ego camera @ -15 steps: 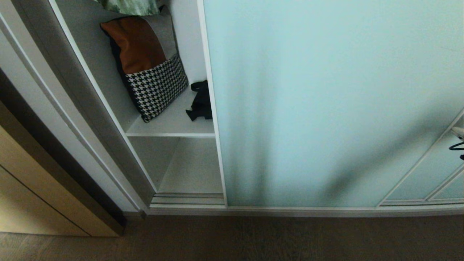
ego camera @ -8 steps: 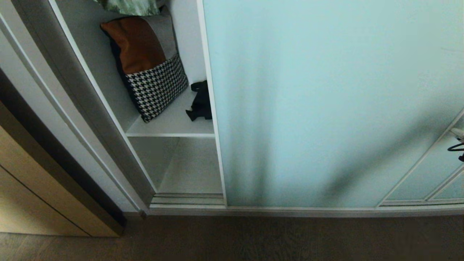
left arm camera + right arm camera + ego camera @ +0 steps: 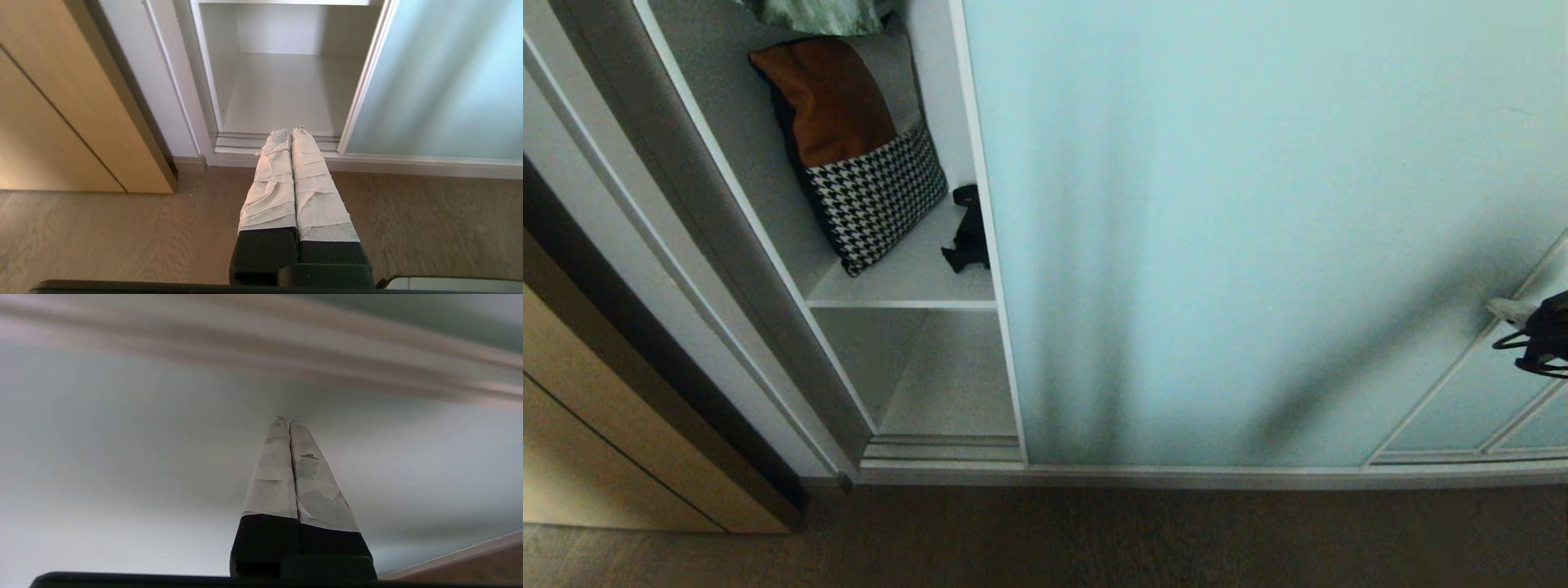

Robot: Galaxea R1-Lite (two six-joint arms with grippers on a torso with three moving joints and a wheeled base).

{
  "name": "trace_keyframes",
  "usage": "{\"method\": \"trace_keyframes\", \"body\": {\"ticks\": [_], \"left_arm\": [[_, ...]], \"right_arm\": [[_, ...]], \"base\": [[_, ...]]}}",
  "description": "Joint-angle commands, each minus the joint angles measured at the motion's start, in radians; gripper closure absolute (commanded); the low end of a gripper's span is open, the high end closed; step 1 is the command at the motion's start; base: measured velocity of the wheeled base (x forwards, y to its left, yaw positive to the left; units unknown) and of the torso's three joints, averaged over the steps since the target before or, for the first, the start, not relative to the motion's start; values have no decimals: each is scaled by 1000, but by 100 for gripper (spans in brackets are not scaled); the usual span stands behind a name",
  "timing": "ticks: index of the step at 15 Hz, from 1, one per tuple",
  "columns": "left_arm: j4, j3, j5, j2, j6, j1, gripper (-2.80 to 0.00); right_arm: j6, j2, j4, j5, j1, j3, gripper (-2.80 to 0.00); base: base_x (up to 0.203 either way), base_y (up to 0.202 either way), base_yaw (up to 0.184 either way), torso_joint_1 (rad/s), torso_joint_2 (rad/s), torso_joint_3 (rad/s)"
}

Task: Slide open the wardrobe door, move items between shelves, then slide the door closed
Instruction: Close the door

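Door: the sliding wardrobe door [image 3: 1258,229], frosted pale aqua glass in a slim white frame, covered most of the wardrobe, with a gap at its left edge.
Right gripper [image 3: 286,421]: clenched, empty, tips close to the glass near the door's right edge.
Left gripper [image 3: 291,131]: clenched, empty, parked low near the floor.
Items: black strappy bundle [image 3: 970,230] on the upper shelf [image 3: 907,282], half hidden by the door edge, beside a cushion [image 3: 858,147].
Tip: probably best to push flat and steady along the track, no twisting.

Pale aqua frosted sliding wardrobe door [image 3: 1217,229], white shelves [image 3: 907,282], brown-grey-houndstooth cushion [image 3: 854,147], black bundle [image 3: 970,233].
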Motion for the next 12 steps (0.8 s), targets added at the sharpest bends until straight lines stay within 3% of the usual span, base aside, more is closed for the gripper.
{"method": "trace_keyframes", "body": {"ticks": [1, 5, 12], "left_arm": [[-1, 0, -1, 1, 0, -1, 0], [0, 0, 0, 0, 0, -1, 0], [0, 0, 0, 1, 0, -1, 0]], "right_arm": [[6, -46, -58, 6, 14, 70, 0], [17, -115, -145, -2, -9, 152, 0], [23, -75, -139, -55, -100, 47, 0]], "base": [[0, 0, 0, 0, 0, 0], [0, 0, 0, 0, 0, 0], [0, 0, 0, 0, 0, 0]]}}
